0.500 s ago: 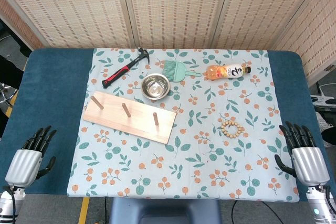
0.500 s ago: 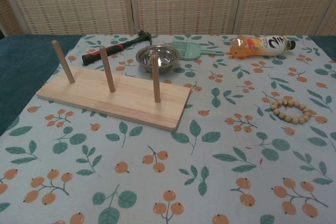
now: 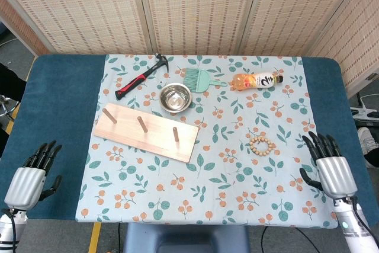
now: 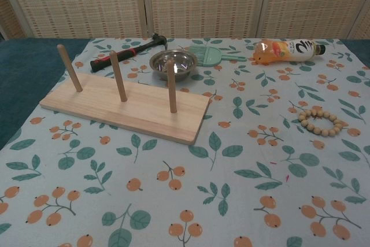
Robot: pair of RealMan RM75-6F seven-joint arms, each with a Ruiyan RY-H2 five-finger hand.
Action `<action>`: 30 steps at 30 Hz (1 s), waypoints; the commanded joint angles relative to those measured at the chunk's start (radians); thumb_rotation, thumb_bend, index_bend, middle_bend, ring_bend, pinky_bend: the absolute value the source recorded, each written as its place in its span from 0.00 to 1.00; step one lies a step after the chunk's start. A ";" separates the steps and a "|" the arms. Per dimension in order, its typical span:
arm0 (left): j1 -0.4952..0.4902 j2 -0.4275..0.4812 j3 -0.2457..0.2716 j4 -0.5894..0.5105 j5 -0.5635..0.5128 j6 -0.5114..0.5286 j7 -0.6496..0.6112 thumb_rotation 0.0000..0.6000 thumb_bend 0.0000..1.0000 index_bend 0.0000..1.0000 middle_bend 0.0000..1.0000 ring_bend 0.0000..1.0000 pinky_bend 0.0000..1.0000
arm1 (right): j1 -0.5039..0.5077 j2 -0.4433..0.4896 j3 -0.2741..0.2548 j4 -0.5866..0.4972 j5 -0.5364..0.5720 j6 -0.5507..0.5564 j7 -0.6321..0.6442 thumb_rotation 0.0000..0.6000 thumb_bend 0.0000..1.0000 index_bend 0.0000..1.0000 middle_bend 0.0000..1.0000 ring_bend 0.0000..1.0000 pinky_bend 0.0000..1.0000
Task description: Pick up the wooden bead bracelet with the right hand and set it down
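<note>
One wooden bead bracelet lay flat on the leaf-and-fruit tablecloth at right of centre in the head view, a closed ring with no clear long axis and no pointing end. At lower right the right hand hovered near it but apart, fingers spread and holding nothing. At lower left the left hand was likewise open and empty over the blue table. One wooden board with three upright pegs sat left of centre. Along the top lay one hammer, one steel bowl, one green brush and one bottle on its side. The chest view showed the bracelet at its right edge and neither hand.
</note>
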State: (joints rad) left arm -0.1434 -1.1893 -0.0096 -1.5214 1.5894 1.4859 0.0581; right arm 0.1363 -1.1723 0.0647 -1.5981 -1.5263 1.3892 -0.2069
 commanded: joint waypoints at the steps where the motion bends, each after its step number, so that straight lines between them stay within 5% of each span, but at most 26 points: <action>1: -0.001 0.005 -0.002 -0.002 -0.007 -0.005 -0.006 1.00 0.44 0.00 0.00 0.00 0.26 | 0.112 -0.004 0.034 0.019 0.030 -0.156 -0.033 0.79 0.30 0.04 0.04 0.00 0.00; 9: 0.001 0.015 -0.003 -0.007 -0.018 -0.010 -0.014 1.00 0.44 0.00 0.00 0.00 0.27 | 0.230 -0.039 -0.003 0.083 0.022 -0.356 -0.099 0.79 0.30 0.24 0.22 0.00 0.05; 30: -0.003 0.021 0.003 -0.015 -0.018 -0.027 -0.016 1.00 0.44 0.00 0.00 0.01 0.29 | 0.312 -0.237 -0.011 0.296 0.135 -0.453 -0.216 0.91 0.30 0.28 0.25 0.05 0.12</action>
State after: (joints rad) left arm -0.1460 -1.1681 -0.0064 -1.5361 1.5710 1.4594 0.0420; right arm 0.4461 -1.4065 0.0542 -1.3046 -1.3943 0.9382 -0.4195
